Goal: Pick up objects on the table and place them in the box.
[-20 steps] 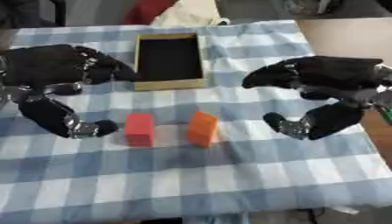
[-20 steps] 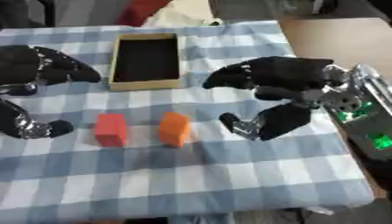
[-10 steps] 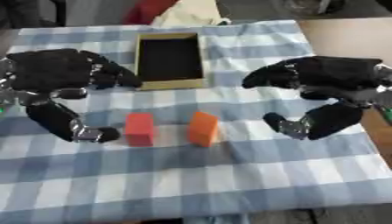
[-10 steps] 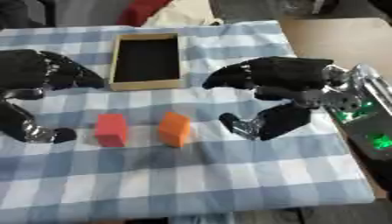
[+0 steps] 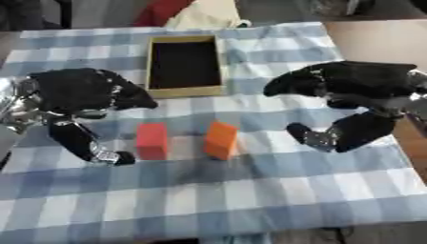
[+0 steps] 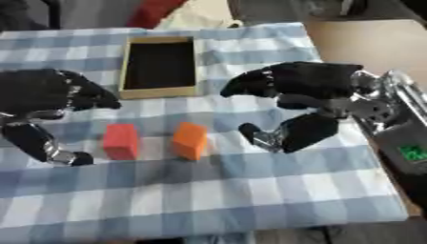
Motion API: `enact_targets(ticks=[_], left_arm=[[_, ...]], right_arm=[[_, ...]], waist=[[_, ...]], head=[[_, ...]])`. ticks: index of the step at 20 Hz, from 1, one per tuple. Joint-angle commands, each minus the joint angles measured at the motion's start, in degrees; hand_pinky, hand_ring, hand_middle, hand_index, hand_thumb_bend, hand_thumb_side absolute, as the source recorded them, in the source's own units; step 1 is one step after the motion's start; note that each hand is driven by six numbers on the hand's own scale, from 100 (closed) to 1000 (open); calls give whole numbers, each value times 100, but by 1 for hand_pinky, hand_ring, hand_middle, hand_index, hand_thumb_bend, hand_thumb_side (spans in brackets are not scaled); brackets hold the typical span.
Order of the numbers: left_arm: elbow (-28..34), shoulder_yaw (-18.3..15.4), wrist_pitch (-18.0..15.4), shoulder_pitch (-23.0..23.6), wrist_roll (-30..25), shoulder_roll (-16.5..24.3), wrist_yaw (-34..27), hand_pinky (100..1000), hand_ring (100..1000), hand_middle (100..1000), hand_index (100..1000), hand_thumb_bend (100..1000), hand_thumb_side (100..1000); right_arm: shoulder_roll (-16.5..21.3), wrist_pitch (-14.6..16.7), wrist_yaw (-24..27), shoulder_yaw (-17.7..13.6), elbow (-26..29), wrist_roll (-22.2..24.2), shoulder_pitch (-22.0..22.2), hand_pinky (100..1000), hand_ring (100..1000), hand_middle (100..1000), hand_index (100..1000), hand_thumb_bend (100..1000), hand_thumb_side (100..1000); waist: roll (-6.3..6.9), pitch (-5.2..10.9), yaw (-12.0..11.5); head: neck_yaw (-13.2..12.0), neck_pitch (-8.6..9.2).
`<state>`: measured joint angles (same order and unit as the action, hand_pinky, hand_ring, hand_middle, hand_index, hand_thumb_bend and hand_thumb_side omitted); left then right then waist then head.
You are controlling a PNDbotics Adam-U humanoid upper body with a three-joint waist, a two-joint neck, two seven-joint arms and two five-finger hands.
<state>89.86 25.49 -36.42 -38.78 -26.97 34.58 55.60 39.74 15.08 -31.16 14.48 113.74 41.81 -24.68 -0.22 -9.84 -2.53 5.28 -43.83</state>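
Left robot hand [image 5: 79,97] hangs open and empty just left of the red block [image 5: 152,141]; right robot hand [image 5: 350,102], likewise open and empty, hovers right of the orange block [image 5: 221,140]; both blocks, plain upright cuboids, stand side by side on the checked counter [image 5: 250,200]; the box [image 5: 184,91], dark inside, lies beyond them and appears empty; no placement yet made.

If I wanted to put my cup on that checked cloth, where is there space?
The near strip of tablecloth, in front of the red block and orange block, is bare. So is the far right corner beside the box. The middle is crowded: both blocks sit between the left hand and right hand.
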Motion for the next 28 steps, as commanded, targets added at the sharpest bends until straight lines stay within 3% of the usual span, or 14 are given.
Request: enact_targets(ticks=[1, 8, 15, 28], left_arm=[[-164, -30, -499, -53, -197, -48, 388, 791, 845, 854, 983, 518, 1000], [-576, -19, -468, -83, 371, -298, 1059, 792, 846, 855, 980, 533, 1000], [-908, -23, -404, -135, 861, -548, 1463, 785, 837, 844, 976, 474, 1000], [-1004, -148, -361, -179, 1076, -685, 1386, 778, 824, 832, 981, 355, 1000]], right_arm=[[150, 2, 30, -51, 85, 8, -55, 913, 863, 929, 1000, 100, 931], [139, -3, 35, -54, 85, 4, -55, 913, 863, 928, 1000, 100, 932], [126, -5, 39, -55, 85, 5, -55, 913, 862, 927, 1000, 100, 936], [119, -12, 28, -59, 85, 4, -48, 913, 861, 926, 1000, 100, 937]], waist=[[0, 91, -6], [-13, 82, 1], [-26, 64, 7], [-39, 36, 14]], head=[[17, -8], [-4, -11], [-17, -6], [-17, -14]])
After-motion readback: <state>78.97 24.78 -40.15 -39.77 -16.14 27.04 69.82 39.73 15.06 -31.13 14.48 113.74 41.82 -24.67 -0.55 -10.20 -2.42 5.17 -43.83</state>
